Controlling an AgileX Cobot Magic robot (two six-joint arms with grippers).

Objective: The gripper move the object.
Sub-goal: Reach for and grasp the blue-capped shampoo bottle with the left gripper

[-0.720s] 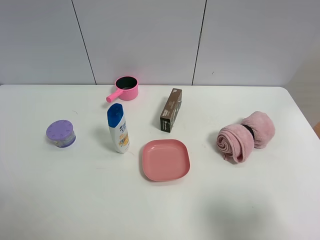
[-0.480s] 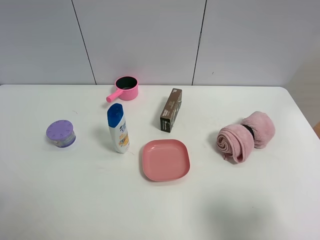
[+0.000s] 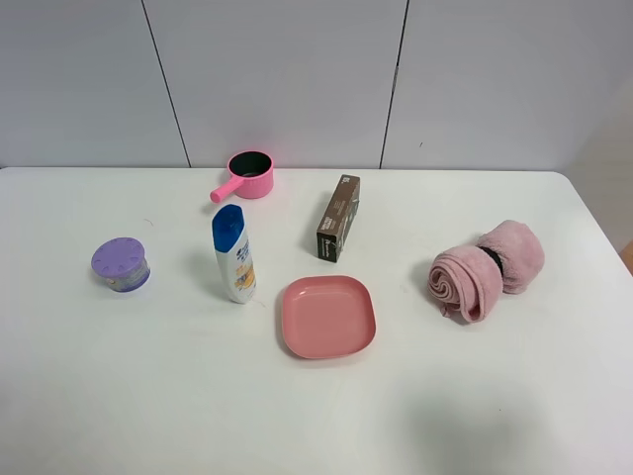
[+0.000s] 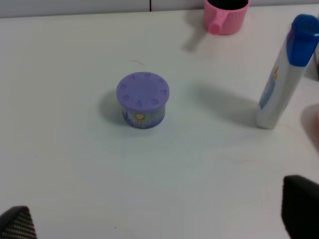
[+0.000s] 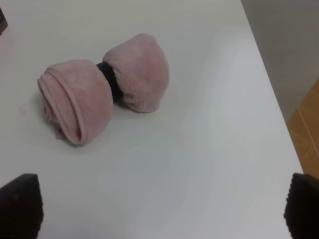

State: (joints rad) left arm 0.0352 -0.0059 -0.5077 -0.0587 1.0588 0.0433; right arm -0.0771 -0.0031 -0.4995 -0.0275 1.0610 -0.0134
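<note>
The white shampoo bottle with a blue cap and orange-yellow label stands upright left of the table's middle. It also shows in the left wrist view. Neither arm shows in the exterior high view. My left gripper is open and empty, its black fingertips wide apart, hovering over bare table short of the bottle and the purple jar. My right gripper is open and empty, its fingertips wide apart, above the table near the rolled towel.
A purple lidded jar sits left of the bottle. A pink pot and a dark brown box stand farther back. A pink plate lies in the middle. A rolled pink towel lies right, near the table's right edge.
</note>
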